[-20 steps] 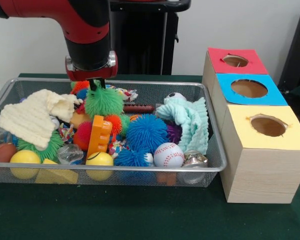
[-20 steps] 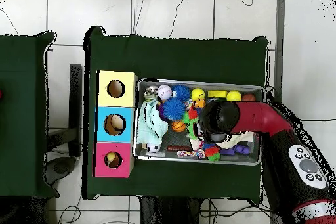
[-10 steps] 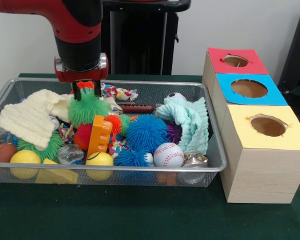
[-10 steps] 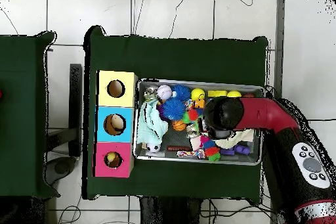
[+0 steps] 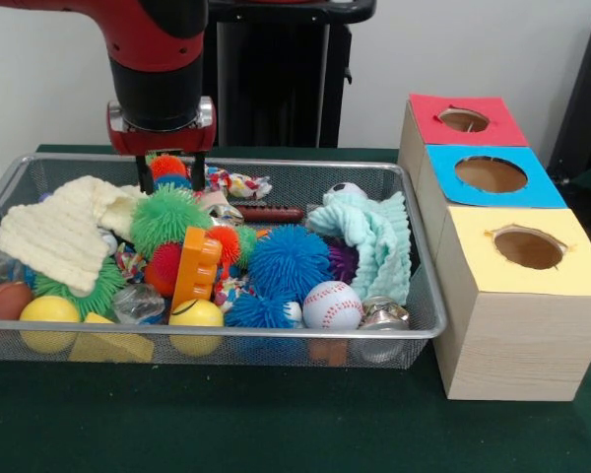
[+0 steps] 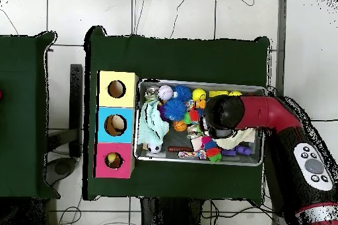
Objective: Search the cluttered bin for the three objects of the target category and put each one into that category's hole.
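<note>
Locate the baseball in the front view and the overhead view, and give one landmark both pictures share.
Front view: the baseball lies at the bin's near rim, right of centre, beside the big blue spiky ball.
Overhead view: the baseball sits in the bin's upper left corner, near the yellow-faced box.
Shared landmark: the blue spiky ball.

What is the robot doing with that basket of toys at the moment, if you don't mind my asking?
The red and black arm is sorting through the silver wire mesh bin, which is crowded with balls and soft toys. Its claw hangs open and empty just above the spiky green rubber ball, near the bin's far side. The ball lies loose among the clutter. The round hole in the red-faced wooden box has nothing at its mouth, like the blue and yellow ones beside it.
</note>
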You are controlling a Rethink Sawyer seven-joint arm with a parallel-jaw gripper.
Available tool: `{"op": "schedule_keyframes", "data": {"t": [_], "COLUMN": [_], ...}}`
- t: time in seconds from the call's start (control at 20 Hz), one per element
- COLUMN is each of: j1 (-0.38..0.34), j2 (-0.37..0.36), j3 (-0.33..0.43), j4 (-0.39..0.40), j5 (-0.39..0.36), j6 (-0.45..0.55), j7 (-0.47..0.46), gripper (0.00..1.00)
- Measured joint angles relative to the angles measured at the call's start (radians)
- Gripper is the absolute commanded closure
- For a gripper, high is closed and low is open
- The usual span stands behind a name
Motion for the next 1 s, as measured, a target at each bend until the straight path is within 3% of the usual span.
{"op": "schedule_keyframes", "data": {"t": [0.6,0.85,1.0], "j1": [0.132,0.179,0.188], "j2": [-0.007,0.003,0.013], "j3": [0.0,0.0,-0.002], "j4": [0.061,0.097,0.128], "j5": [0.069,0.083,0.083], "j6": [-0.015,-0.104,-0.215], "j7": [0.0,0.001,0.001], "gripper": [0.0,0.0,0.0]}}
